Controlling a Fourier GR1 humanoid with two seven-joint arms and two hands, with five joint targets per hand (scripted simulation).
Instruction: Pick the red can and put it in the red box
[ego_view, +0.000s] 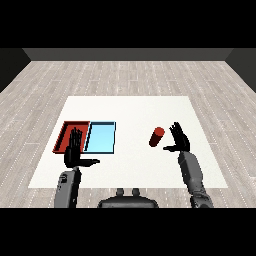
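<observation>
On desk (130, 107), red can (156, 136) ungrasped, standing upright; right robot hand (180, 142) spread wide just beside it. Left robot hand (75, 152) open, idle. Red tray (63, 134) awaits can; pick and placement outstanding.

Worktop (130, 107): bare white surface along the whole far edge and the middle strip between the light blue tray (101, 137) and the red can (157, 136). The can stands upright just beside the right hand (179, 139), fingers spread, a narrow gap between them. The left hand (75, 152), fingers straight, hangs over the near edge of the red tray (65, 132), covering part of it. The two trays sit side by side, touching, at the left.
</observation>
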